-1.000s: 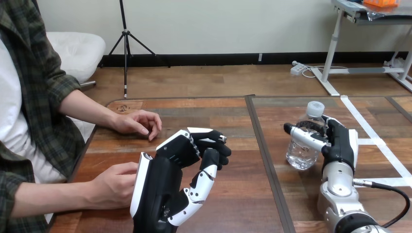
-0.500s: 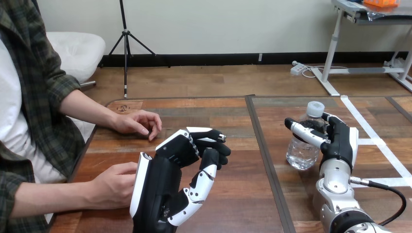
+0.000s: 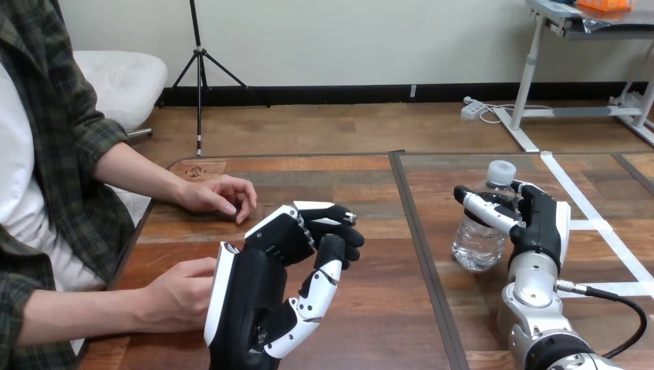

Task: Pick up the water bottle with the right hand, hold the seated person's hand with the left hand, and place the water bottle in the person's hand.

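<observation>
Right hand point(image 3: 542, 225) fingers clamped on the water bottle point(image 3: 473, 243), we should lift it upright; left hand point(image 3: 254, 297) curled, empty

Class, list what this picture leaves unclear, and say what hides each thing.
1. Head view: the left hand covers part of the person's near hand; contact cannot be told.
2. Head view: the right hand covers the right side of the bottle.
3. Head view: the left edge cuts off the person's near forearm.
</observation>
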Robot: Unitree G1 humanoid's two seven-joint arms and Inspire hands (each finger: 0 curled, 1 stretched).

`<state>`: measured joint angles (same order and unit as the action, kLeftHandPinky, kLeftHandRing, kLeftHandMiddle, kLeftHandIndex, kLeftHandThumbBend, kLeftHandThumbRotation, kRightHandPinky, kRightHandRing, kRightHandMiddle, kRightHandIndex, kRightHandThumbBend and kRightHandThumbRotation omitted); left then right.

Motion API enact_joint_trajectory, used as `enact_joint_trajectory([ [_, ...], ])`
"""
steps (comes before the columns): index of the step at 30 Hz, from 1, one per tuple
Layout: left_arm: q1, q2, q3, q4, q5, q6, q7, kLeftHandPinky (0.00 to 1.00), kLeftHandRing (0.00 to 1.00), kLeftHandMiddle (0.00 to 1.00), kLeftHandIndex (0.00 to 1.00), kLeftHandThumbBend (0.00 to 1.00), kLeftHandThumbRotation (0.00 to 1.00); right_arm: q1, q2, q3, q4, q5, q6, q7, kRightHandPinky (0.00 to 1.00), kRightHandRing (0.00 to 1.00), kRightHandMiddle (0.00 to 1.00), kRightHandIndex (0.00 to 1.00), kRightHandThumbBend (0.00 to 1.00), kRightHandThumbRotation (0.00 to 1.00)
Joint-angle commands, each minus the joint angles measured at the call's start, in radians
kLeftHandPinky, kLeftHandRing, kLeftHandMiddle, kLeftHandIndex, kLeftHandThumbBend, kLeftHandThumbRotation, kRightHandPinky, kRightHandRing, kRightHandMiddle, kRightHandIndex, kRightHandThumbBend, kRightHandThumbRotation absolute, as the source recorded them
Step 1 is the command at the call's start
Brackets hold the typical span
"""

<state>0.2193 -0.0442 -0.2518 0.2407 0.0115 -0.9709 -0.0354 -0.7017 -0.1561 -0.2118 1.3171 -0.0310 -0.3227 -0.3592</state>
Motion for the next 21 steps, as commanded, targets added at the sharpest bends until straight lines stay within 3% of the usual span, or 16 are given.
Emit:
enact_joint_trajectory([
  [1, 0.001, -0.020, 0.001, -0.001, -0.010, -0.019, -0.005, 0.37, 0.46, 0.52, 0.56, 0.22, 0.25, -0.083, -0.005, 0.009, -0.003, -0.016, -0.027, -0.011, 0.55, 0.49, 0.49, 0.53, 0.74, 0.00],
  [21, -0.001, -0.024, 0.003, 0.001, -0.007, -0.021, -0.002, 0.37, 0.45, 0.51, 0.55, 0.21, 0.24, -0.075, -0.015, 0.020, -0.004, -0.043, -0.027, -0.021, 0.49, 0.49, 0.52, 0.54, 0.76, 0.00],
])
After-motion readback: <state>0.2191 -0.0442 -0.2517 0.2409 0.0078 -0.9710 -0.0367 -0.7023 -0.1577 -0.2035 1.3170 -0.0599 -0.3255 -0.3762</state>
